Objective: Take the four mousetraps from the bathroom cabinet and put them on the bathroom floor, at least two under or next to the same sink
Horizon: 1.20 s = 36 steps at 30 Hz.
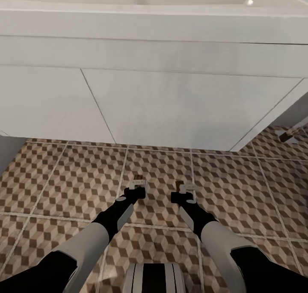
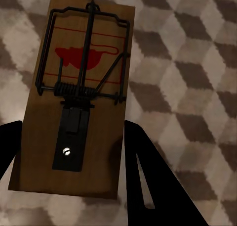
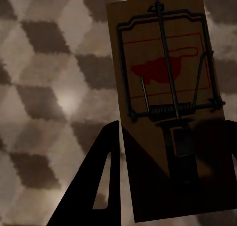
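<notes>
Two traps are in hand, one pinched by its end in the left gripper (image 1: 137, 189) and one in the right gripper (image 1: 185, 192), both over the floor (image 1: 239, 186) just before the sink (image 1: 171, 105). Each arm should sink low, tip its trap (image 2: 81, 95) (image 3: 170, 107) flat, and only then part its fingers, beside the basin's front.

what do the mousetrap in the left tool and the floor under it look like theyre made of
The mousetrap looks like a flat wooden board: matte tan-brown face with a printed red mark, carrying dark wire and a coiled spring that read as metal. The floor looks like hard tile with a printed brown, beige and white cube pattern; pale grout lines show in the head view. Being a render, both are guesses by look.
</notes>
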{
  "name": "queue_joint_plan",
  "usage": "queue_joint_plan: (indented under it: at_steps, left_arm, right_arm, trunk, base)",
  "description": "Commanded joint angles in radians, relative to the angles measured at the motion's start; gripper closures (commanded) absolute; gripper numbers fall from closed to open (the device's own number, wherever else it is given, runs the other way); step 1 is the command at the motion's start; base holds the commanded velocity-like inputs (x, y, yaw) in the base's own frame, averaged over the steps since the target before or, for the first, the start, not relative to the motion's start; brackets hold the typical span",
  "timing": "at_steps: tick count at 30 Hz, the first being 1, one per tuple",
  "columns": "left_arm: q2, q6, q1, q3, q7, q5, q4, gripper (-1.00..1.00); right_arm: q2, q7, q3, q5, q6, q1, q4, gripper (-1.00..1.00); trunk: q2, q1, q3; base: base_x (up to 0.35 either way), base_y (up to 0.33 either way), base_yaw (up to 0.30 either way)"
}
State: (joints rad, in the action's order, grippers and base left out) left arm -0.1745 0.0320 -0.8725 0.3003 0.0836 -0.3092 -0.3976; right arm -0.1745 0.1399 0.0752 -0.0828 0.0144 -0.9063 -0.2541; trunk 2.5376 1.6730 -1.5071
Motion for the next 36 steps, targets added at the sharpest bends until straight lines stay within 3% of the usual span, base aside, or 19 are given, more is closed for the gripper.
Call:
queue_joint_plan:
  at_steps: [1, 6, 15, 36]
  left_arm:
    - [0.0, 0.005, 0.0, 0.005, 0.01, -0.001, -0.001, 1.0]
    - [0.0, 0.006, 0.0, 0.005, 0.01, -0.001, -0.001, 1.0]
    - [0.0, 0.006, 0.0, 0.005, 0.01, -0.001, -0.003, 1.0]
    - [0.0, 0.005, 0.0, 0.004, 0.01, -0.001, -0.002, 1.0]
  right_arm:
    - [0.0, 0.005, 0.008, -0.011, 0.001, 0.0, -0.001, 1.0]
    - [0.0, 0.005, 0.008, -0.011, 0.001, 0.0, -0.001, 1.0]
    - [0.0, 0.005, 0.008, -0.011, 0.001, 0.0, -0.001, 1.0]
    - [0.0, 0.004, 0.008, -0.011, -0.019, 0.0, -0.001, 1.0]
  trunk:
    - [0.0, 0.0, -0.001]
    - [0.0, 0.0, -0.001]
    - [0.002, 0.004, -0.035]
    - [0.002, 0.004, -0.035]
  base:
    - [0.008, 0.0, 0.0]
    - [0.002, 0.0, 0.0]
    - [0.0, 0.0, 0.0]
    - [0.003, 0.0, 0.0]
